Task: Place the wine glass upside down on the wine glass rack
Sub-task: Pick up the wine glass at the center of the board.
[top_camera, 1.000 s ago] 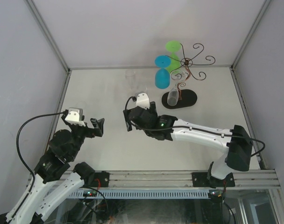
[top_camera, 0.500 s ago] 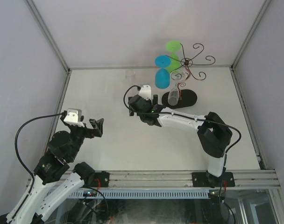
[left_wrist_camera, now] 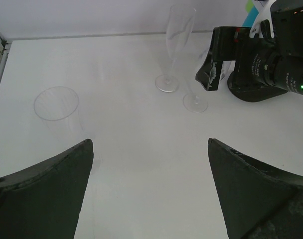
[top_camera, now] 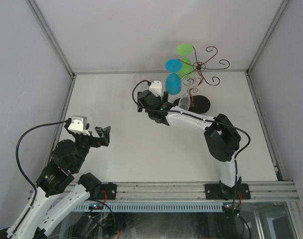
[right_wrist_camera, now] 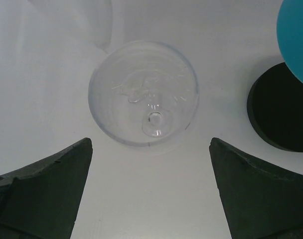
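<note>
Top external view shows the rack (top_camera: 204, 67) at the far side of the table (top_camera: 121, 159). A blue glass (top_camera: 172, 82) and a green glass (top_camera: 184, 52) are already hung from its curled arms, and a clear one (top_camera: 185, 102) seems to be hung low over the base (top_camera: 201, 103). The right gripper (top_camera: 143, 102) is held just left of the rack, above the wine glass (right_wrist_camera: 144, 99), which is hidden beneath it in this view. For that glass nothing of the task is judged done: it is stood upright on the table, ungrasped, and has yet to be gripped, lifted, turned over and slid by its foot into a free arm. What is hidden overhead is supplied by the right wrist view. The bowl is looked straight down into, its rim lying between the widely spread fingers and touched by neither, with the base just to its right. A side view is given by the left wrist: the glass's foot and stem are seen, its bowl is masked by the right gripper, and a flute (left_wrist_camera: 176, 45) is stood just beside it. The left gripper (top_camera: 104, 134) is held well away from the rack, spread wide and empty.
</note>
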`<state>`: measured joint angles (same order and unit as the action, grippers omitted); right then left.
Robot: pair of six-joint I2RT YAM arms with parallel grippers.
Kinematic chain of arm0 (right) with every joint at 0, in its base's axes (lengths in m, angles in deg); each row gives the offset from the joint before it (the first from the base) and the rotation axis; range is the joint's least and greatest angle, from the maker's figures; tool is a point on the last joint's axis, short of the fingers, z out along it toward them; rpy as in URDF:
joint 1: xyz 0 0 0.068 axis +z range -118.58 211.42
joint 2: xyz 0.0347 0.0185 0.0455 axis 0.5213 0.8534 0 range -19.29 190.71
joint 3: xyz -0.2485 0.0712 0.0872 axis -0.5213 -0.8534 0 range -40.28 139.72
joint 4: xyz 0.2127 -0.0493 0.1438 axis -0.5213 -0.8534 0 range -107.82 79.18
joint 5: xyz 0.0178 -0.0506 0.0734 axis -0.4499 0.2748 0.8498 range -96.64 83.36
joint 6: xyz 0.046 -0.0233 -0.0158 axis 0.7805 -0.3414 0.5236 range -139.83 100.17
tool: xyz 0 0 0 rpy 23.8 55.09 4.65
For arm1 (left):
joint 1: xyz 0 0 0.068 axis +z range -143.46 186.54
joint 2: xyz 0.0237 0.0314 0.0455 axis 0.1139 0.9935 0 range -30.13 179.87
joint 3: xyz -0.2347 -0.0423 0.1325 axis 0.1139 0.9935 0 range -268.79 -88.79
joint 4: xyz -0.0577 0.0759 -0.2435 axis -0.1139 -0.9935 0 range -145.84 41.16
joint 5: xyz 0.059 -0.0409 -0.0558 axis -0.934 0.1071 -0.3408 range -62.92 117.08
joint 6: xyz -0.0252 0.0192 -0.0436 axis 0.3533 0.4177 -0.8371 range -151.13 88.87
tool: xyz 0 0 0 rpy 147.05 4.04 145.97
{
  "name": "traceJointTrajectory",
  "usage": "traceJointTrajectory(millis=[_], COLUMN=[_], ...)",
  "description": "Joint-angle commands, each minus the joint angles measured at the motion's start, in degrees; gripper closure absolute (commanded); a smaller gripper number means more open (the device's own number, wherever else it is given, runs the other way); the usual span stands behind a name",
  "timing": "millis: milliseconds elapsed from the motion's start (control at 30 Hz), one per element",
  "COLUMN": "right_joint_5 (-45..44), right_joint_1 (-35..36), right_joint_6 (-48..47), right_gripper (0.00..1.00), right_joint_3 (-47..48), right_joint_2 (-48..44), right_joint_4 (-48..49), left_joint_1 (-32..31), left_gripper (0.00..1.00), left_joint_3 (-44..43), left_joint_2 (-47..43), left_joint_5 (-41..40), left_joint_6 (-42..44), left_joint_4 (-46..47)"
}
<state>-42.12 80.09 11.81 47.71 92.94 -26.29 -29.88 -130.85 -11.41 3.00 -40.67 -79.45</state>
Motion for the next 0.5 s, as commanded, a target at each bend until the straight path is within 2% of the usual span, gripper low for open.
traceJointTrajectory(millis=[0,467], right_joint_5=[-0.2,1.6], right_joint_1=[-1.3,-3.4], right_joint_6=[-1.2,-8.3], right_gripper=[0.00,0.06], right_joint_3=[2.9,4.9], right_joint_2=[1.3,5.4], right_joint_4=[2.2,10.2], left_joint_1=[0.4,0.4], left_gripper=[0.00,0.00], left_joint_3=[0.8,0.8], left_joint_2=[0.1,0.7], left_joint_5=[-0.6,-0.2], left_joint_6=[-0.3,-0.1], left_joint_4=[2.4,2.3])
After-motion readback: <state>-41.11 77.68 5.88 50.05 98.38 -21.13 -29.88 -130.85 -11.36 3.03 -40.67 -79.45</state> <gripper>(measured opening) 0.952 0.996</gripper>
